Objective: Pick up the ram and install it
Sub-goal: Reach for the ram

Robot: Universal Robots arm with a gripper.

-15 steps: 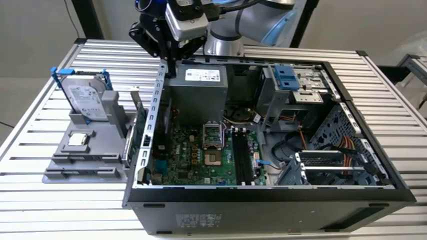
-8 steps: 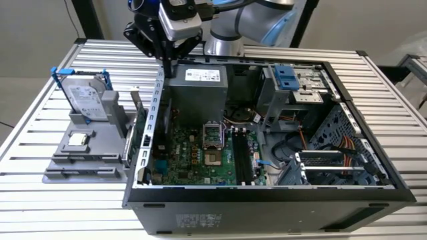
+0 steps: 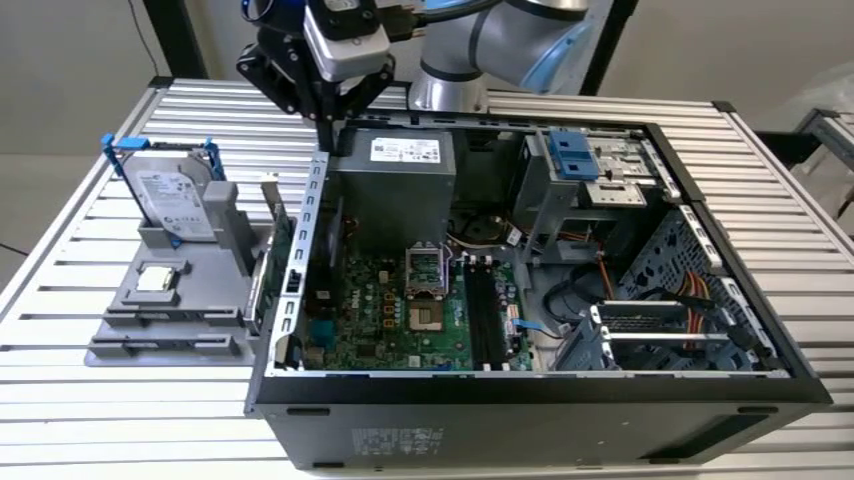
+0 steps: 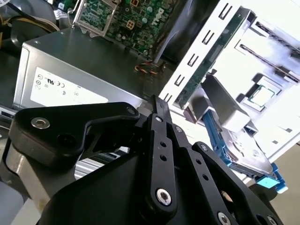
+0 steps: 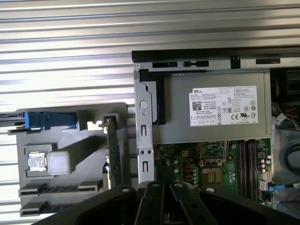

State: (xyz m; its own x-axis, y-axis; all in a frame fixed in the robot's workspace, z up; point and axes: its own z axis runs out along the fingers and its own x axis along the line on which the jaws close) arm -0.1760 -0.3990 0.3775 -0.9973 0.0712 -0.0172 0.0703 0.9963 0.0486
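Slatted counter (image 3: 134,420) bears the ram (image 3: 279,262), a thin green board on edge, long axis running from left to right, my gripper (image 3: 326,125) clenched, empty.

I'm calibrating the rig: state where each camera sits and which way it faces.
Exterior view: off the arm, high up, looking down into the open case and at the ram beside it; the arm and gripper show.
First wrist view: on the wrist, looking straight down past the gripper at the power supply and ram.
Second wrist view: on the wrist, looking slantwise along the gripper at the power supply and ram.
Shared by all: gripper and ram.
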